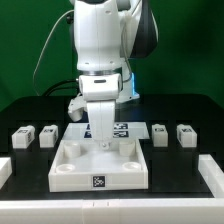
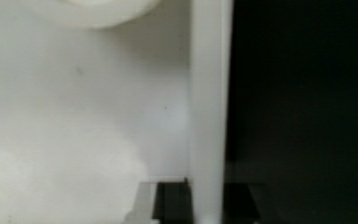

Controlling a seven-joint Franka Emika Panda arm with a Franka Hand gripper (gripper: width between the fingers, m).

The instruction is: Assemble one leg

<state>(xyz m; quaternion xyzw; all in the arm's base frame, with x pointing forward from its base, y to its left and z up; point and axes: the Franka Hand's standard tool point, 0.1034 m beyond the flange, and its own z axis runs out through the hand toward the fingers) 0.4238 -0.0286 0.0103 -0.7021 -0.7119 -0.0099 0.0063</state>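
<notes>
Four small white legs lie on the black table, two on the exterior view's left (image 1: 20,137) (image 1: 47,134) and two on its right (image 1: 158,132) (image 1: 185,133), all loose. The large white square tray piece (image 1: 100,168) lies in the middle. My gripper (image 1: 103,143) is down at its back edge. In the wrist view the gripper (image 2: 206,205) straddles the tray's thin upright rim wall (image 2: 208,100), one dark finger (image 2: 172,208) on each side and close against it. A round corner socket (image 2: 105,8) shows at the frame's edge. No leg is held.
The marker board (image 1: 122,128) lies behind the tray piece, partly hidden by the arm. White bracket walls stand at the front left (image 1: 4,170) and front right (image 1: 212,175) of the table. Cables hang behind the arm.
</notes>
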